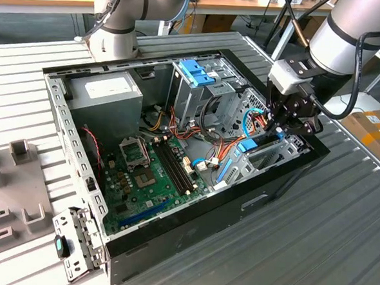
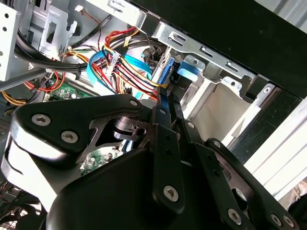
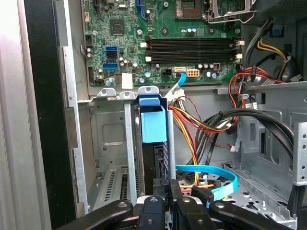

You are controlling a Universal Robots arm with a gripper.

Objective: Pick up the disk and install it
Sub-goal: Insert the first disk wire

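power-supply box (image 1: 109,95): sitting in the case's far corner, toward the exterior view's left
motherboard (image 1: 151,172): lying flat on the case floor
drive cage (image 1: 203,91): standing upright mid-case, blue latch (image 1: 198,72) on top
disk (image 3: 154,125): standing on edge in the bay slot at the case's near wall, toward the exterior view's right; blue bracket showing
gripper (image 1: 282,125): reaching down into that bay, fingers (image 3: 158,211) opening at the disk's edge
cables (image 3: 201,125): bundling just beside the slot

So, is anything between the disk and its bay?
Nothing visible. The disk stands edge-on in the bay, the gripper opening at its edge; the coloured wires run beside it, not across.
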